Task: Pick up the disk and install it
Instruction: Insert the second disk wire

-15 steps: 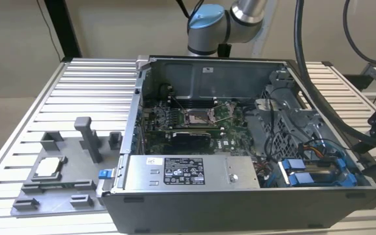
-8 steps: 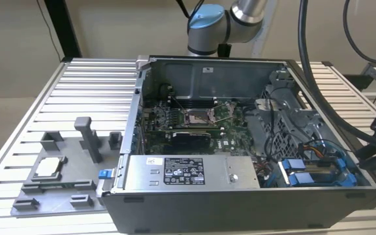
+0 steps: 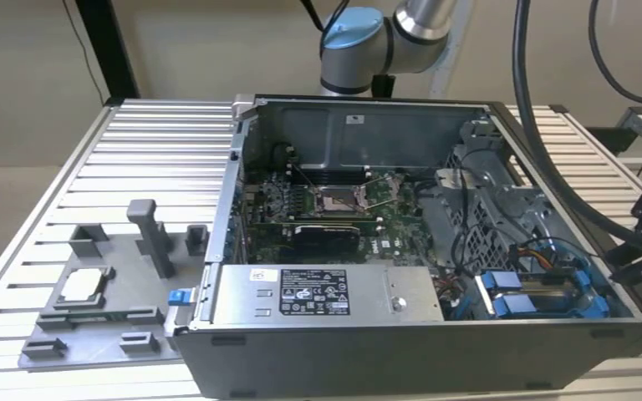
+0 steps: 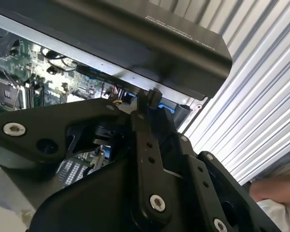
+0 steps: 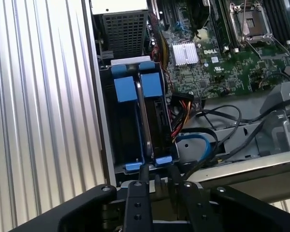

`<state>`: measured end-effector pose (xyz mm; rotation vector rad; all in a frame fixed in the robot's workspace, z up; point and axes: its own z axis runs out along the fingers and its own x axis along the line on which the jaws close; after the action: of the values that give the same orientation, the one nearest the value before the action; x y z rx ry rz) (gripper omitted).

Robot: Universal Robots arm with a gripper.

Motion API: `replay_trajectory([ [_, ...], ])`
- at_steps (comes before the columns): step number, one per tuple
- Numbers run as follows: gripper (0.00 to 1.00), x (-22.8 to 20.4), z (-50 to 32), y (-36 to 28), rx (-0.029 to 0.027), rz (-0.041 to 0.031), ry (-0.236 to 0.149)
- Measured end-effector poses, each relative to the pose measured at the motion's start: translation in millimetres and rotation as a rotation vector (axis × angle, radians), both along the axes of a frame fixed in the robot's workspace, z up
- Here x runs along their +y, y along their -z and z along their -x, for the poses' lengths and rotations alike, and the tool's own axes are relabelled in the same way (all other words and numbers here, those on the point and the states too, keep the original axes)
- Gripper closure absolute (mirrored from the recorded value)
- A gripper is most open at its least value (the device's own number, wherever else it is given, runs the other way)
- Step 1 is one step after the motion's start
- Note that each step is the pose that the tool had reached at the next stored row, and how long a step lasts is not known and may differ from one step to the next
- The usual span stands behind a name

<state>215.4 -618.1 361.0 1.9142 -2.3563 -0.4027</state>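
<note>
- Work area: a ribbed aluminium counter carries an open black desktop computer case, lying on its side with the green motherboard exposed.
- Beside the case, on the exterior view's left, stands a grey plastic fixture tray holding a small square silver chip. It is well apart from the work in hand.
- Location of the disk: the flat silver-grey drive in its bright blue plastic bracket stands on edge in the black drive bay. The bay is in the corner of the case nearest the exterior view's right, just beside the large silver box with a white label. Two blue-tabbed carriers lie side by side in the bay. Only a thin metal edge shows between them, so how fully the disk is seated cannot be confirmed.
- Claw: the black claw sits at the case wall, right at the near end of the bay, over the small blue end tabs of the carriers.
- Claw state: it is spread open, not closed or pinching the bracket.
- Governing relation: in the first wrist view the disk's long axis runs straight away from the claw, along the bay toward the perforated grey cage. The claw therefore meets the disk end-on, at its short edge.
- Judgement: the disk is in or entering its slot rather than lying on the counter.
</note>
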Motion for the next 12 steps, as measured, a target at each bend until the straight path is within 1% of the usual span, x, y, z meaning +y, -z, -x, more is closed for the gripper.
replay_trajectory([
  [2, 0.0, 0.0, -0.2, 0.0, 0.0001, -0.0149, -0.001],
  [3, 0.0, -0.3, -0.6, 0.0, 0.0, -0.0205, -0.001],
  [4, 0.0, -1.2, -1.3, 0.1, 0.0, -0.0258, -0.001],
  [6, 0.0, -4.8, -3.1, 0.1, 0.0002, -0.036, -0.001],
  [7, 0.0, -6.0, -3.7, 0.1, 0.0003, -0.0393, -0.001],
  [8, 0.0, -6.6, -3.8, 0.1, 0.0003, -0.0402, 0.0],
  [12, 0.0, -7.0, -4.0, 0.9, 0.0003, -0.0404, -0.001],
])
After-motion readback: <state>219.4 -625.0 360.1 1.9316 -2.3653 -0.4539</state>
